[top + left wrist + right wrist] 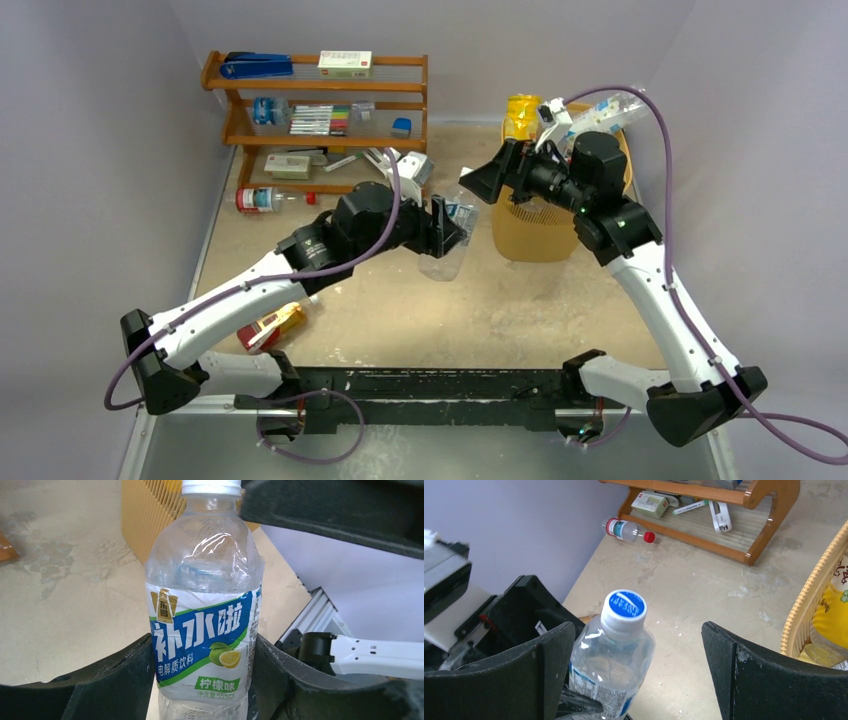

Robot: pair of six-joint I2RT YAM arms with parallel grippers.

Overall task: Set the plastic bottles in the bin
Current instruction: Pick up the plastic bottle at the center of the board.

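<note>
My left gripper point(450, 228) is shut on a clear bottle with a blue and green label point(446, 258) and holds it above the table, left of the bin point(535, 235). In the left wrist view the bottle point(202, 630) is pinched between both fingers point(202, 685), cap up. My right gripper point(500, 172) is open just above it. In the right wrist view point(639, 675) the blue-topped cap point(624, 607) stands between the wide-apart fingers, closer to the left finger point(541, 665). The yellow-orange bin holds a yellow bottle point(522, 115) and a clear one point(612, 108).
A red-capped bottle point(262, 200) lies by the wooden shelf rack point(320, 110), seen also in the right wrist view point(626, 530). A red and yellow bottle point(272, 327) lies under my left arm. The bin's rim point(814, 600) is right of my right gripper.
</note>
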